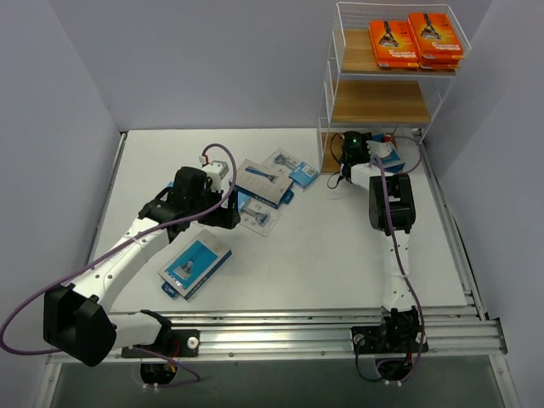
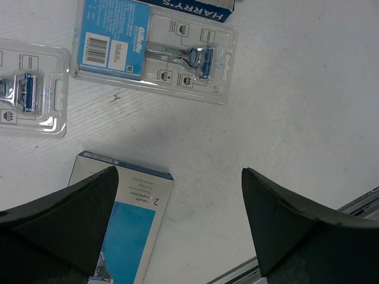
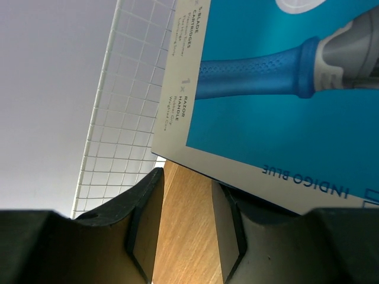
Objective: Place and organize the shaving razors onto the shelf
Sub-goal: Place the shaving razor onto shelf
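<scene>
Reaching the left arm (image 1: 136, 246) diagonally from its base at the near-left corner toward the middle of the white table (image 1: 340, 246), elbow low and wrist tipped downward. Hanging the left gripper (image 1: 229, 214) (image 2: 180, 171) above a loose scatter of razor packs, jaws spread wide, clasping nothing. Looking down between its two dark fingers (image 2: 65, 225) at a blue-and-grey cardboard razor box (image 2: 127, 219) lying flat on the table, with a clear plastic blister pack backed by blue card (image 2: 157, 50) farther off and a second clear blister pack (image 2: 29, 89) beside that one.

Stretching the right arm (image 1: 391, 208) almost straight ahead from its near-right base, wrist pushed into the bottom tier of the tall white wire shelf (image 1: 378, 104). Holding the right gripper (image 3: 186, 177) partly apart over the light-brown wooden board (image 3: 183, 254), gripping nothing, fingertips stopping at the edge of a bright blue razor box printed with a handle (image 3: 266, 106), white wire mesh (image 3: 124, 106) to the left of it.

Showing two bright orange razor boxes (image 1: 393, 42) (image 1: 436, 36) side by side on the shelf's top tier.
</scene>
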Robot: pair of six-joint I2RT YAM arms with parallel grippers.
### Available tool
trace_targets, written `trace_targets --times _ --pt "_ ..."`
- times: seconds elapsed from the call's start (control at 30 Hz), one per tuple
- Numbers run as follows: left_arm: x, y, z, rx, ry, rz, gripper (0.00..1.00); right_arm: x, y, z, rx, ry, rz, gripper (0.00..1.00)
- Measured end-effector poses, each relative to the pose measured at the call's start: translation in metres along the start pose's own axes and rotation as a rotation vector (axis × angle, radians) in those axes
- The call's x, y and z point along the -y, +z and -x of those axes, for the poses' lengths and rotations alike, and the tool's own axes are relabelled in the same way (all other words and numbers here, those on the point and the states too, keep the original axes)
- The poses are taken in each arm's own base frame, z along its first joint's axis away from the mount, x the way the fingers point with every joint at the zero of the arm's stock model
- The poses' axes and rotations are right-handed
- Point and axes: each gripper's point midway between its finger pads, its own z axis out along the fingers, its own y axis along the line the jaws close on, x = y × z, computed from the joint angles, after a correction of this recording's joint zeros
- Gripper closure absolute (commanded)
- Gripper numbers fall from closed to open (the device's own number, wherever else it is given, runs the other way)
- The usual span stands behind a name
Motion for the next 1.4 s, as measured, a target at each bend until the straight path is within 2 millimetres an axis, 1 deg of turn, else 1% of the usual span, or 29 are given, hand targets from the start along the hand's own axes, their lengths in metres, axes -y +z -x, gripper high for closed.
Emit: trace_targets --times 0.2,0.3,0.4,0.5,0.63,0.77,0.9,1.2,1.3,1.37,1.4 --pt "0.001 0.002 -0.002 -0.010 0.001 -0.001 0.06 -0.001 0.000 -0.001 -0.005 -0.003 0.001 0.66" --pt "0.001 0.002 -0.002 -0.011 0.002 -0.002 0.06 -0.005 0.000 -0.002 -0.017 0.003 0.025 0.66" --pt "0.001 0.002 -0.002 -0.011 0.002 -0.002 0.06 -0.003 -0.001 -0.004 -0.034 -0.001 0.047 0.65" --pt "0.001 0.002 -0.003 -0.012 0.002 -0.003 0.06 0.001 -0.007 -0.007 -0.053 -0.002 0.066 0.64" --pt "0.001 0.002 -0.003 -0.014 0.003 -0.003 0.06 0.008 -0.019 0.000 -0.078 -0.005 0.069 0.61" --pt "0.002 0.001 -0.003 -0.013 0.006 -0.004 0.06 0.011 -0.031 0.003 -0.111 -0.019 0.081 0.52" --pt "0.004 0.000 -0.003 -0.010 0.012 -0.007 0.06 0.010 -0.042 0.001 -0.154 -0.039 0.099 0.49" --pt "0.003 0.000 -0.003 -0.011 0.028 -0.005 0.06 0.026 -0.086 0.003 -0.245 -0.130 0.100 0.45" --pt "0.001 0.000 -0.003 -0.012 0.031 0.002 0.06 0.034 -0.104 0.007 -0.281 -0.164 0.097 0.46" --pt "0.000 -0.001 -0.003 -0.013 0.033 0.010 0.06 0.040 -0.120 0.012 -0.301 -0.191 0.090 0.46" --pt "-0.001 -0.001 -0.003 -0.011 0.034 0.013 0.06 0.039 -0.128 0.016 -0.310 -0.201 0.096 0.46"
